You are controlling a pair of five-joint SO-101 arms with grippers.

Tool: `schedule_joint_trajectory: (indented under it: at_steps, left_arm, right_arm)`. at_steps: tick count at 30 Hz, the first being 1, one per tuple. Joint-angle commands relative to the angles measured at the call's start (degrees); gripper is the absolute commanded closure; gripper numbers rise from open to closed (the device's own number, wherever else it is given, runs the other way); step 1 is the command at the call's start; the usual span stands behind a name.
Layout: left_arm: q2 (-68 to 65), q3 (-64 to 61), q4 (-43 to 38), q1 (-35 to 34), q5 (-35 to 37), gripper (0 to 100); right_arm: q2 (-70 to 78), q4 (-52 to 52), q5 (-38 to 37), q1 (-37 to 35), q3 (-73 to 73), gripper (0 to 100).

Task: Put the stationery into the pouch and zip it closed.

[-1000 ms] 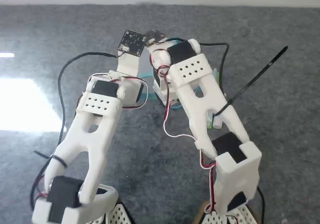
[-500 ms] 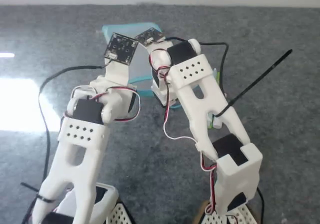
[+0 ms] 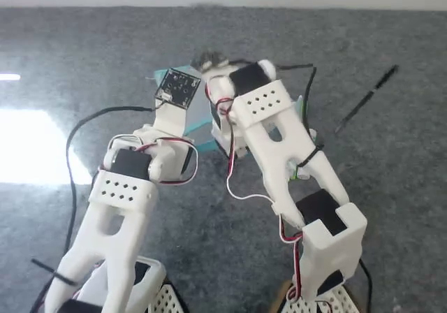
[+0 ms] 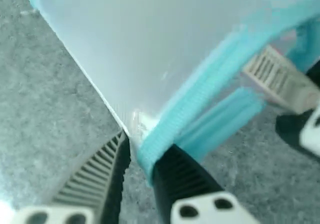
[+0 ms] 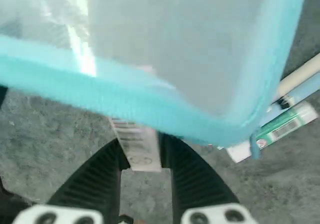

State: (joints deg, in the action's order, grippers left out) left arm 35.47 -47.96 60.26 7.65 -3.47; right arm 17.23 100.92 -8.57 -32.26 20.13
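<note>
Desk: grey and speckled, with a bright patch of glare on its left side.
Left arm: seen in the high view raised from its base at the lower left. Its wrist board is turned toward the middle of the desk.
Left jaws: clenched on the pouch. In the left wrist view a corner of the pouch's zip band is pinched between the two tips, one pale and ribbed, one black.
Pouch: translucent and bordered by a teal edge. It is placed at the middle of the desk, between the two wrists, and is held by one corner. Whether the zip is open or closed cannot be told.
Right arm: bent forward from its base at the lower right, with its wrist set against the pouch's right side.
Right jaws: closed about a white printed piece. The piece is flanked tightly by both dark ribbed tips and runs up under the teal edge. What the piece is cannot be told.
Pens: a cream one and a pale blue one are laid side by side on the desk just past the pouch's corner, outside the pouch. A green-and-white stick is laid beside them, one end covered by the teal edge.
Cable tie: a thin black strip is seen jutting out over the desk to the right of the right arm.
</note>
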Motion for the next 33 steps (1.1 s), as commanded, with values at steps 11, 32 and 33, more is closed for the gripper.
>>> schedule_joint_trajectory:
  at_steps: [11,32,33]
  left_arm:
    - [1.76,-7.6,-5.36,1.67,2.55,99]
    - [1.76,-9.8,-6.59,1.67,2.02,99]
    - [1.76,-10.15,-6.59,1.67,2.02,99]
  right_arm:
    - [-0.22,2.24,0.09,-0.92,-8.26,98.8]
    - [0.31,2.42,-0.18,-1.27,-2.29,98.0]
    - [0.48,2.42,-0.97,-1.27,-2.37,96.4]
